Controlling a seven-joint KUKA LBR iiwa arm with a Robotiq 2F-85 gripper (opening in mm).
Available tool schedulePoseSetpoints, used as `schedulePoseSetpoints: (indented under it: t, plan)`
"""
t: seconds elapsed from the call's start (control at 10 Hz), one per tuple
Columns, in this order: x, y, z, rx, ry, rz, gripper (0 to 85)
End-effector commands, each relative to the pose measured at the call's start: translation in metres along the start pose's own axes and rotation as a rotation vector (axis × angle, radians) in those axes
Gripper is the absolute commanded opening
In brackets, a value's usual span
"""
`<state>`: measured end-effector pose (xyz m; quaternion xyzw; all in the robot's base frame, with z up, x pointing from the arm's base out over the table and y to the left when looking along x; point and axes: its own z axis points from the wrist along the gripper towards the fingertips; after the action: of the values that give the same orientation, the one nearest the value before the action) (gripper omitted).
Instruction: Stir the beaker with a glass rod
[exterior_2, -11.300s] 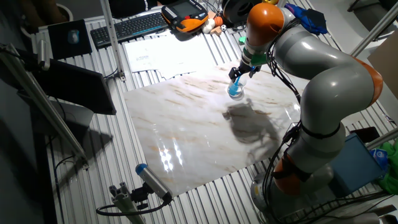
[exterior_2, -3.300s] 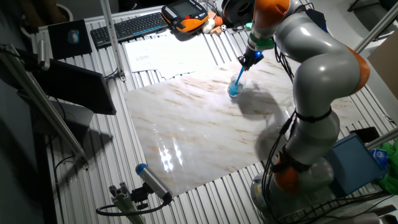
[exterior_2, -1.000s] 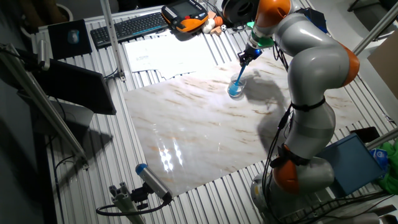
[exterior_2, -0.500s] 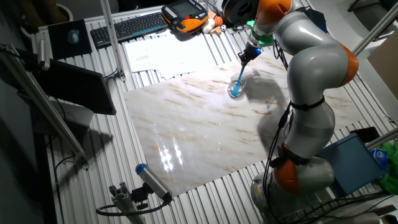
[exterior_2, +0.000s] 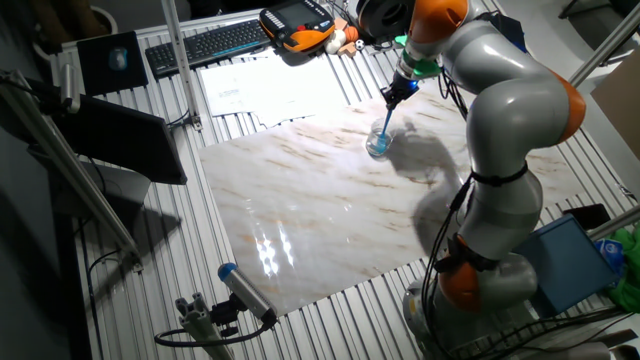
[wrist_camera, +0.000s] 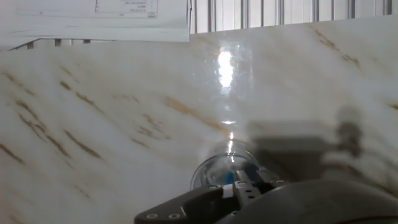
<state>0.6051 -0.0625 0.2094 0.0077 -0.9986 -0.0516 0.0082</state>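
Jaws pinch the glass rod (exterior_2: 386, 121) — fixed view; hand view shows only the beaker (wrist_camera: 225, 170).

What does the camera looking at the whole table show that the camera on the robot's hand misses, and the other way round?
Only the fixed view shows the whole arm, the keyboard, the orange handheld controller, and the grey cylinder with a blue tip near the slab's front corner. It also shows the glass rod slanting from the end effector down into the beaker.

Only the hand view shows the beaker's round rim close up and bright glints on its glass.

Both show the beaker, the marble slab under it, and the printed papers beyond.
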Motion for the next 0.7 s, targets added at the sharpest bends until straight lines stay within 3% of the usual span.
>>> schedulePoseSetpoints:
  t: [0.0, 0.3, 0.5, 0.6]
  plan:
    - [0.001, -0.001, -0.004, 0.005, -0.008, 0.002, 0.0]
    - [-0.001, 0.003, -0.011, 0.017, -0.045, 0.015, 0.0]
    - [0.005, 0.008, -0.016, 0.014, -0.051, 0.037, 0.0]
    - [0.009, 0.017, -0.018, 0.013, -0.071, 0.070, 0.0]
